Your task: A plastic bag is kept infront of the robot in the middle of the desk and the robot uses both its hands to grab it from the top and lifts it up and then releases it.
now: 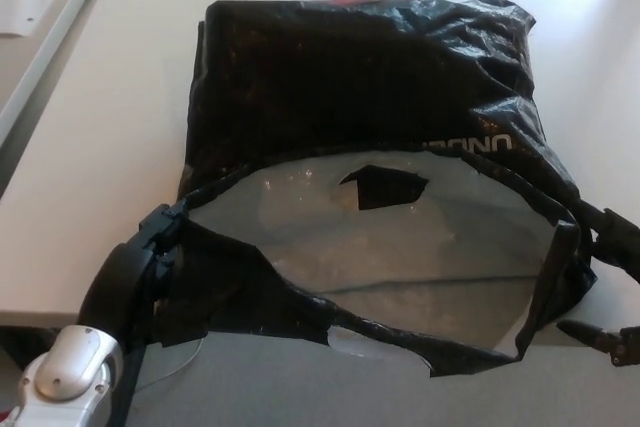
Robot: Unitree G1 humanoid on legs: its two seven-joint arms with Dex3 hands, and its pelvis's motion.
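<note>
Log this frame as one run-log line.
plastic bag: mouth open, on desk | left hand: gripping rim | right hand: at right rim, grip unclear

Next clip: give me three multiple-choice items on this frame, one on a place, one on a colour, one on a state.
1. Where is the left robot hand?
A. at the bag's left rim
B. on the paper sheet
C. above the bag's far end

2. The plastic bag is what colour outside?
A. black
B. yellow
C. white

3. The bag's mouth is
A. knotted
B. spread open
C. taped flat

Answers: 1 A, the hand meets the rim at the near left corner. 2 A, glossy black outside, silvery lining. 3 B, the lining shows between the left hand and the right robot hand.
</note>
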